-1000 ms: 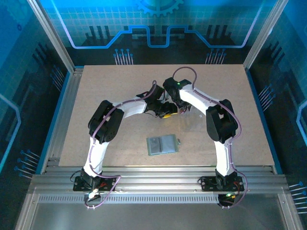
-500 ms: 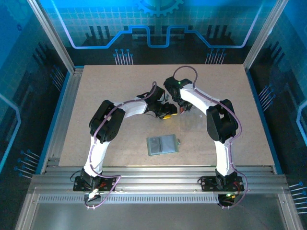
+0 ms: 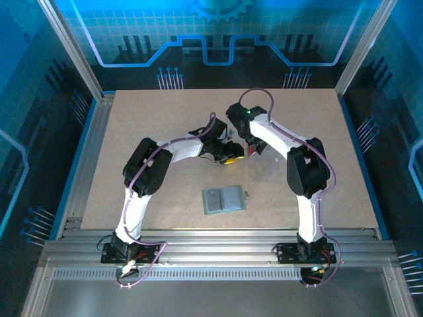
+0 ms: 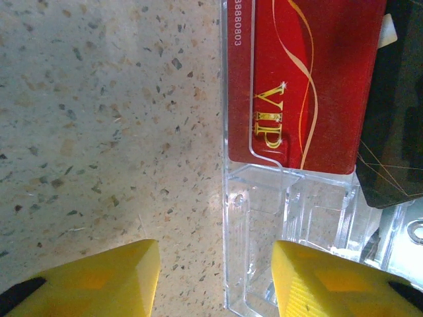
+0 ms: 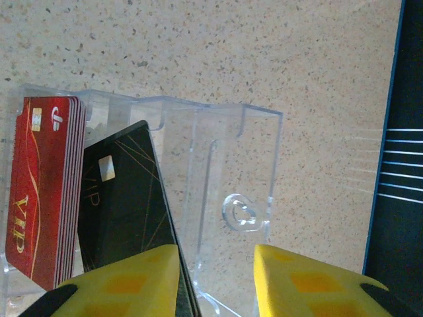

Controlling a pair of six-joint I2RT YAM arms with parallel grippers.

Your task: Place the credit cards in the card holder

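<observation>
A stack of red credit cards (image 4: 297, 79) (image 5: 39, 185) stands in a clear plastic case (image 4: 264, 218) (image 5: 218, 152). A black credit card (image 5: 122, 205) (image 4: 396, 119) leans beside them. The grey-green card holder (image 3: 223, 199) lies flat on the table, nearer the arm bases. My left gripper (image 4: 215, 284) (image 3: 231, 157) is open and straddles the case's side wall. My right gripper (image 5: 217, 284) (image 3: 246, 148) has its yellow fingers around the case's empty end compartment. The black card's edge runs along the left finger. I cannot tell whether the fingers press anything.
Both arms meet over the middle of the speckled table (image 3: 152, 119). Aluminium rails (image 3: 211, 241) run along the near edge. A dark blue wall (image 5: 410, 165) lies just past the table's edge beside the case. A small clear tab (image 3: 246, 195) lies at the holder's right side.
The right wrist has risen slightly, and a bit of red now shows beside it. The left arm and the card holder have not moved.
</observation>
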